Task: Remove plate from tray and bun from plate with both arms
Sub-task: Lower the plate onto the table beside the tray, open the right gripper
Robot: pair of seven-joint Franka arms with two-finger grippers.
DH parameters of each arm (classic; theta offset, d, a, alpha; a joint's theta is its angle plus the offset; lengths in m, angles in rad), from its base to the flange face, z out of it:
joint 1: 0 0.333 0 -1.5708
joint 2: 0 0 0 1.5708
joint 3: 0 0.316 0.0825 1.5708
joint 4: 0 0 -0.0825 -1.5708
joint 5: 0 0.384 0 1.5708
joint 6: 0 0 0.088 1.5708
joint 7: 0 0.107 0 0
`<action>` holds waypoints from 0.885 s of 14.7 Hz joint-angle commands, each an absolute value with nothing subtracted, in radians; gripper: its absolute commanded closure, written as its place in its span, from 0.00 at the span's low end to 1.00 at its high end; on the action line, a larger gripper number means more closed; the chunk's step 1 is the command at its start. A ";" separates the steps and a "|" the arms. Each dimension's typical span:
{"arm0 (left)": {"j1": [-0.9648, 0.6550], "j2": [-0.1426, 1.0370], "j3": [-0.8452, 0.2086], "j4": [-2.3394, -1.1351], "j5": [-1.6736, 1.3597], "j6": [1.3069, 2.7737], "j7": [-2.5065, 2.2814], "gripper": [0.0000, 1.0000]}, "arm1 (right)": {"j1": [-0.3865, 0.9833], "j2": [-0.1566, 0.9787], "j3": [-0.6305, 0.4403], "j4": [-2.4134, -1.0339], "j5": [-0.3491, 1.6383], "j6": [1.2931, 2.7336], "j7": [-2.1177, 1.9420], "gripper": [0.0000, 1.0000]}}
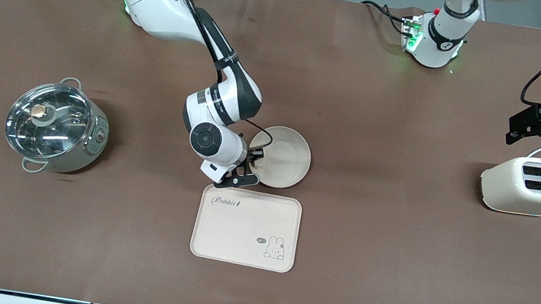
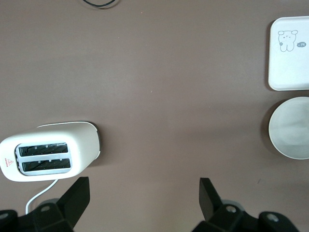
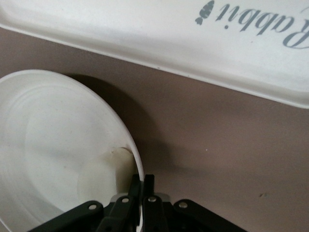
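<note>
Plate (image 1: 283,156), round, cream-white, sits at mid-worktop (image 1: 368,252), just farther from the front camera than the rectangular rabbit tray (image 1: 247,228); on the front view's clock face the plate is at 12 o'clock from the tray, a narrow strip of brown cover between them. Right claw (image 1: 246,167) has the plate's rim pinched at the left edge in the front view; the right wrist view shows the thin rim (image 3: 137,169) going in between the two fingers, which are closed down nearly flush on it. The plate looks tilted in that view, with shadow under the raised side; how much of it touches the worktop cannot be told. Bun: not found in any view. Left claw (image 1: 524,125) hangs over the left arm's end of the worktop, at about 11 o'clock from the cream two-slot toaster (image 1: 536,186); the left wrist view shows its fingers (image 2: 77,195) spread wide and holding nothing. Lidded steel pot (image 1: 55,125) stands toward the right arm's end, at 9 o'clock from the plate and well apart.
</note>
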State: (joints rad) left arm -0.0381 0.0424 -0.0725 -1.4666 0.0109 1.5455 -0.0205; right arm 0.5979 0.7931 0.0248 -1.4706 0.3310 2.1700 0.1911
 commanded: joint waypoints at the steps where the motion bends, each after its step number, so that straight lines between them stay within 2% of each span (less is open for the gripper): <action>1: -0.041 0.044 -0.072 -1.456 0.009 1.545 -0.017 0.00 | 0.591 0.746 0.021 -1.543 0.321 2.166 0.192 0.99; 3: -0.040 0.044 -0.072 -1.456 0.009 1.545 -0.017 0.00 | 0.578 0.746 0.020 -1.552 0.321 2.166 0.195 0.98; 5: -0.040 0.044 -0.072 -1.456 0.009 1.545 -0.015 0.00 | 0.565 0.747 0.021 -1.554 0.321 2.160 0.198 0.84; 6: -0.041 0.044 -0.072 -1.456 0.009 1.545 -0.017 0.00 | 0.563 0.747 0.021 -1.552 0.322 2.152 0.201 0.58; 7: -0.041 0.046 -0.072 -1.456 0.009 1.545 -0.017 0.00 | 0.557 0.746 0.021 -1.548 0.324 2.148 0.202 0.40; 8: -0.041 0.046 -0.072 -1.456 0.009 1.545 -0.017 0.00 | 0.546 0.741 0.021 -1.545 0.325 2.141 0.202 0.00; 13: -0.041 0.044 -0.072 -1.457 0.008 1.545 -0.026 0.00 | 0.480 0.651 0.020 -1.505 0.322 2.021 0.198 0.00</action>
State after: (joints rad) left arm -0.0384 0.0425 -0.0725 -1.4667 0.0109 1.5455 -0.0205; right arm 0.5218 0.7364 0.0096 -1.4868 0.3313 2.0866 0.1917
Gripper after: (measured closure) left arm 0.000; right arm 0.313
